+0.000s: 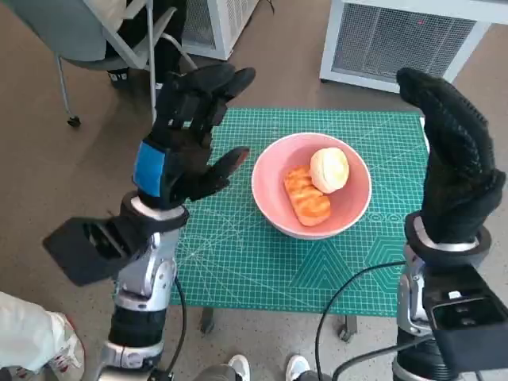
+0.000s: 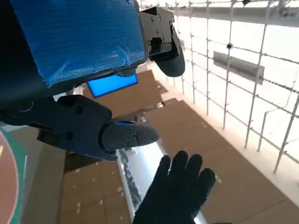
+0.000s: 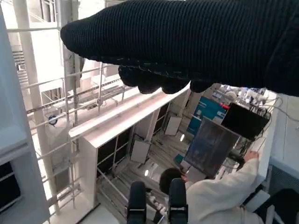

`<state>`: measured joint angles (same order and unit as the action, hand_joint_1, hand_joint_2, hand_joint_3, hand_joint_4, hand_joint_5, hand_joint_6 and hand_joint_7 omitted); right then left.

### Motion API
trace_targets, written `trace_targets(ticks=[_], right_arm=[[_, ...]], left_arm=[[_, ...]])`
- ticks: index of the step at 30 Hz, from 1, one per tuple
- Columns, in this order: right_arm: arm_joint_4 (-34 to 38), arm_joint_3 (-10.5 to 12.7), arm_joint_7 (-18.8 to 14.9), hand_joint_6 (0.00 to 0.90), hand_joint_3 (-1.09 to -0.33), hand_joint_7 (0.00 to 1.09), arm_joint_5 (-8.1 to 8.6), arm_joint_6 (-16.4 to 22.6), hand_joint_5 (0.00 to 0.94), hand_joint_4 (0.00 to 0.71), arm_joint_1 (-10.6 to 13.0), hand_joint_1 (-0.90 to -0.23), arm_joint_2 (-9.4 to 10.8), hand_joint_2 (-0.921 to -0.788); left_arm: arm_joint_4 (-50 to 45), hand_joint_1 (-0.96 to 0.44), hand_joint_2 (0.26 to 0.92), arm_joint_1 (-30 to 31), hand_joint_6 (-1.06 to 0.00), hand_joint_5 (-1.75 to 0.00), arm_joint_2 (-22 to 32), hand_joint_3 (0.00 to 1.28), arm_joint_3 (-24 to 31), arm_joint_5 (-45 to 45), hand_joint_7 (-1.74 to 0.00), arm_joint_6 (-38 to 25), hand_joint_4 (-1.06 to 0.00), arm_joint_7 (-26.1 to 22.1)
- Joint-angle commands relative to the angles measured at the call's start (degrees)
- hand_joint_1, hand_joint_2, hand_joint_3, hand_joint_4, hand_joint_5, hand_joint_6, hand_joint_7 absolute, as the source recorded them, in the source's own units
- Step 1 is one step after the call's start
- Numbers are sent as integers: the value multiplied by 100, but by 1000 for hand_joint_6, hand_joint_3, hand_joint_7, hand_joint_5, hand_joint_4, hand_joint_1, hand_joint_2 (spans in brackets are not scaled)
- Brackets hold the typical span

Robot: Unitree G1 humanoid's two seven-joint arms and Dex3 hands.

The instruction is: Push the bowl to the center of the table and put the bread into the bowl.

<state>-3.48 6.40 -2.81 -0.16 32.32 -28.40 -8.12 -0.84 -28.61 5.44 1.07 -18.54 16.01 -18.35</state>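
The left hand (image 1: pixel 190 135) is blocking part of the table's (image 1: pixel 238 262) far left corner in the head view, and its fingers are spreading apart, gripping nothing. The right hand (image 1: pixel 452 159) is rising at the bowl's right, covering the table's right edge; its gloved fingers are standing straight and close together, with nothing in them. In the left wrist view the blue tape (image 2: pixel 79 37) is filling the upper left of the picture, only a thin sliver of the pink bowl (image 2: pixel 5 186) is showing at the edge, and the other hand's glove (image 2: pixel 180 191) is poking in. The top of the right wrist view is being covered by the dark glove (image 3: pixel 196 42), and the bowl is not showing there at all.

The pink bowl (image 1: pixel 311 185) is sitting near the middle of the table, on a green cutting mat (image 1: pixel 238 246). Inside it, 2 pieces of bread are lying: an orange-brown slab (image 1: pixel 306 197) and, touching it on the bowl's far side, a pale round roll (image 1: pixel 329 169).

Beyond the bowl, a white slatted cabinet (image 1: pixel 405 40) is standing on the brown floor (image 1: pixel 48 175), with a chair (image 1: pixel 95 40) further left. A person in a white sleeve (image 3: pixel 224 196) is sitting at a screen (image 3: pixel 210 147) in the right wrist view, only partly in frame.
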Motion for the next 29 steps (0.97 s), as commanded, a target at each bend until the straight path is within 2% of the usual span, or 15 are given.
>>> trace_targets(ticks=[1, 5, 23, 29], right_arm=[[-28, -45, 48, 122, -513, 727, 9, -123, 8, 419, -15, -397, 52, -921], [-29, -68, 10, 123, -512, 726, 57, -141, 8, 418, -24, -392, 48, -921], [-92, -94, -15, 117, -508, 719, 8, -264, 3, 412, -5, -405, -9, -921], [-51, -104, -61, 115, -510, 716, 55, -246, 4, 414, -9, -407, -39, -921]], left_arm=[[-148, -290, 911, 120, 1, -859, -55, 371, 38, 103, -1127, -13, 1, 87], [-145, -298, 907, 123, 1, -876, -60, 377, 55, 108, -1138, 7, 1, 83], [-282, -289, 888, 228, 1, -928, -89, 415, 15, 88, -1166, -63, 1, 52], [-254, -286, 882, 226, 1, -931, -90, 425, 25, 89, -1168, -46, 1, 37]])
